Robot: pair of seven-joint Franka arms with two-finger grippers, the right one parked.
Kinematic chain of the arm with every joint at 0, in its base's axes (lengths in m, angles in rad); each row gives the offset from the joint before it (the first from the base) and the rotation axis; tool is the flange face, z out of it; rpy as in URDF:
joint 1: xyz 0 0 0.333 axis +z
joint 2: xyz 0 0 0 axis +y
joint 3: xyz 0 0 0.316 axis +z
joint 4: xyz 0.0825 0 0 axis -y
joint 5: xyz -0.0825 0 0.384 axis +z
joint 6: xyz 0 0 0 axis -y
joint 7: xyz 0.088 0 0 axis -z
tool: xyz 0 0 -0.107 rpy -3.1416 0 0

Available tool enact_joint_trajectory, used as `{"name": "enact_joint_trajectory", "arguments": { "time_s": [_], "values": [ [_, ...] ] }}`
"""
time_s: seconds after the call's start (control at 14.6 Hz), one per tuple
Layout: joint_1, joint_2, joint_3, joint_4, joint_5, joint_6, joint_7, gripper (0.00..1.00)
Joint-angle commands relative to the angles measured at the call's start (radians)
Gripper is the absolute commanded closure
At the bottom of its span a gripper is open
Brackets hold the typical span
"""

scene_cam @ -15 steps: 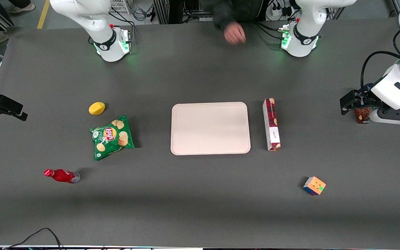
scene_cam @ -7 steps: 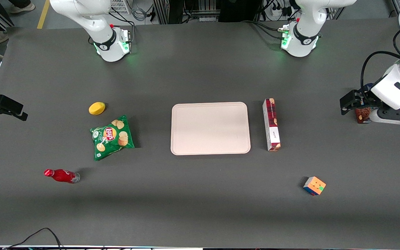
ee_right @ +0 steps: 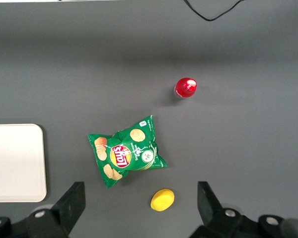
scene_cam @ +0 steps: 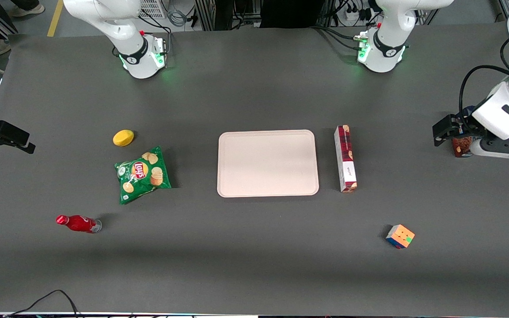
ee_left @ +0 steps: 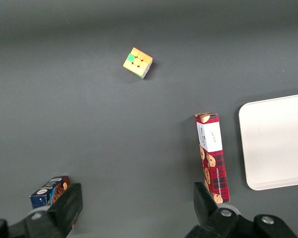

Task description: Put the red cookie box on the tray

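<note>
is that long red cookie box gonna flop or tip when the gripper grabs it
The red cookie box looks like a rigid carton, so it should stay stiff, though cardboard may dent if squeezed hard. It lies flat beside the tray, so tipping seems unlikely. Being long and narrow, it may swing if gripped near one end. The open gripper hangs above the table, toward the working arm's end.

"Lay's" logo reads on the green chip bag [scene_cam: 142, 174].

On the dark grey table [scene_cam: 254, 88] we see the tray [scene_cam: 267, 163] with the red cookie box [scene_cam: 345, 159] just beside it, a puzzle cube [scene_cam: 400, 236], chip bag [scene_cam: 142, 174], yellow lemon [scene_cam: 123, 138], red bottle [scene_cam: 78, 223], and a blue cookie box [ee_left: 49, 192] below the wide-spread gripper [ee_left: 136, 210].
</note>
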Motion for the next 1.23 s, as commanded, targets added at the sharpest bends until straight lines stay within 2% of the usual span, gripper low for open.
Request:
{"name": "enact_joint_trajectory", "arguments": {
  "time_s": [0.0, 0.89, 1.17],
  "values": [
    [-0.001, 0.011, 0.004, 0.028, -0.001, -0.039, 0.015, 0.0],
    [-0.005, 0.01, 0.001, 0.026, -0.007, -0.096, 0.001, 0.0],
    [-0.013, 0.007, -0.002, -0.015, -0.014, -0.117, -0.013, 0.0]
  ]
}}
